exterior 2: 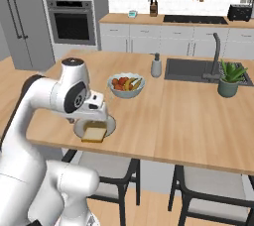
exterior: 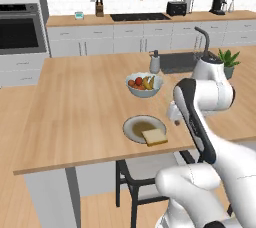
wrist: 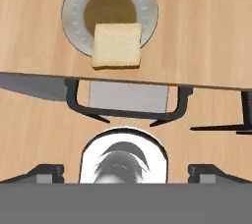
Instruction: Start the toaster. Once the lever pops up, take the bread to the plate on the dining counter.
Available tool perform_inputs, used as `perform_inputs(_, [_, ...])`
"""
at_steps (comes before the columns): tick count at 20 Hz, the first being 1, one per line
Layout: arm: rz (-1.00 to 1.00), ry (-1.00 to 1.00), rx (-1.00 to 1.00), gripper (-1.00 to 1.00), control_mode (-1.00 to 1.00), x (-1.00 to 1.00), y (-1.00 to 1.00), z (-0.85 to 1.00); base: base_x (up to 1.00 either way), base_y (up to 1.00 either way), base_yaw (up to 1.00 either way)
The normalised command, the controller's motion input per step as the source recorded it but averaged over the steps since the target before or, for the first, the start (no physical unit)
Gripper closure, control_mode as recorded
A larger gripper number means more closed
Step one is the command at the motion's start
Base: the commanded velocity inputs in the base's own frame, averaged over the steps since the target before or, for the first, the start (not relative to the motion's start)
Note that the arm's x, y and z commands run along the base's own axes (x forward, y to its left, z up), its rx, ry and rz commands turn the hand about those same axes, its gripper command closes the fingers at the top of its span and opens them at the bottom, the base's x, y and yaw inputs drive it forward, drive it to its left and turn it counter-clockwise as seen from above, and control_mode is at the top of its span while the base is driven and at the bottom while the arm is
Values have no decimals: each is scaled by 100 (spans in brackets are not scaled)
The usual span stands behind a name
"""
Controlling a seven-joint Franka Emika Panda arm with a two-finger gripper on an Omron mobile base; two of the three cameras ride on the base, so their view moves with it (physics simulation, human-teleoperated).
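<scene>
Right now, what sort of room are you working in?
A home kitchen, by the look of it: a wooden dining counter with a sink, a wall oven, and a toaster on the back worktop.

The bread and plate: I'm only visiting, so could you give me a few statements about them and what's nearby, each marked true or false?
1. The bread lies on the plate, overhanging its rim toward the counter edge. True.
2. The gripper is clamped on the bread. False: its jaws are open and hold nothing.
3. The plate sits on the dining counter. True.
4. The fruit bowl is empty. False: it holds fruit.
5. The toaster stands beside the plate. False: it is on the far worktop by the wall.
</scene>
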Motion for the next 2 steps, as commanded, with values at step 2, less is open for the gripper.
perform_inputs(2, [-20, 0, -4, -100, -100, -19, 0, 47, 0, 0, 0])
